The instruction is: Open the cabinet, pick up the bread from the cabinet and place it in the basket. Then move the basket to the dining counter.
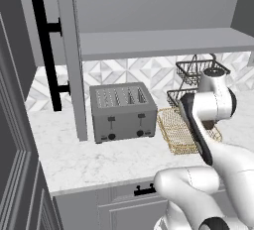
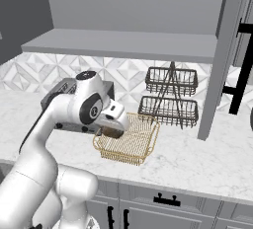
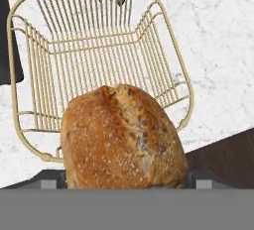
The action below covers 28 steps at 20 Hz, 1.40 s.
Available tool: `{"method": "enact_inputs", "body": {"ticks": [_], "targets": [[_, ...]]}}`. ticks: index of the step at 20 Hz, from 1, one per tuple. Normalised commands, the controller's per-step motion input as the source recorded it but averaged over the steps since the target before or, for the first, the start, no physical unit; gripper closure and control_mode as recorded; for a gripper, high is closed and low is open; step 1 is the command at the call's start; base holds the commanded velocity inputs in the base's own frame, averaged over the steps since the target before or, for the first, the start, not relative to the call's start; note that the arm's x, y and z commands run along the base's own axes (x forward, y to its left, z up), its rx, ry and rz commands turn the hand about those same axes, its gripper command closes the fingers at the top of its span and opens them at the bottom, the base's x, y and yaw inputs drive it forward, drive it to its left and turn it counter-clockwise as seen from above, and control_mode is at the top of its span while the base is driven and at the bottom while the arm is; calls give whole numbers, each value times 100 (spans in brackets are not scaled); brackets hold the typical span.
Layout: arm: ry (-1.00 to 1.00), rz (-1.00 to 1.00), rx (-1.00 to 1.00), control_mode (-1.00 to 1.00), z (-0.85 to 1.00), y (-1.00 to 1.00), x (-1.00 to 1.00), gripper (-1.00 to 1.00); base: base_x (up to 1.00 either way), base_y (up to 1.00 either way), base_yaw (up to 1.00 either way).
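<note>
Gripper [image 3: 127, 182] first: its jaws stand wide, and the bread [image 3: 124, 137] sits between the two dark tips, so it looks held in a broad grip rather than let go. From the hand's own camera the loaf hangs over the near edge of the basket [image 3: 34, 40], with the golden wire floor showing bare beyond it.

Going left to right along the wall: the cabinet door [image 1: 69, 60] with its long black handle [image 1: 47, 50] is swung open, and the grey shelf [image 1: 158, 43] behind it is bare. Below it a toaster [image 1: 123, 111] stands on the marble worktop [image 1: 89, 159], then the basket, then a dark two-tier wire rack [image 2: 170, 95] just behind it.

So I'd judge the opening and the picking done, and the placing about to finish: the loaf must yet be set down and released, and after that the basket carried to the dining counter.

As for pose, the white arm [image 2: 54, 119] rises from the base, bends forward at the elbow, and the wrist points the hand steeply down over the basket's near side, close above its rim.
</note>
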Motion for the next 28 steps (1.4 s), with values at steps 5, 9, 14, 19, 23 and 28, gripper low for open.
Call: {"method": "enact_inputs", "body": {"ticks": [5, 9, 14, 19, 23, 28], "targets": [[25, 0, 11, -100, -45, 0, 65, 100, 0, 0, 0], [15, 0, 7, -100, -34, 0, 60, 100, 0, 0, 0], [9, 0, 2, -100, -41, 0, 54, 100, 0, 0, 0], [0, 0, 0, -100, -55, -7, 38, 100, 0, 0, 0], [-1, 0, 0, -100, -58, -15, 24, 100, 0, 0, 0], [-14, 0, 0, -100, -48, -20, 1, 100, 0, 0, 0]]}}
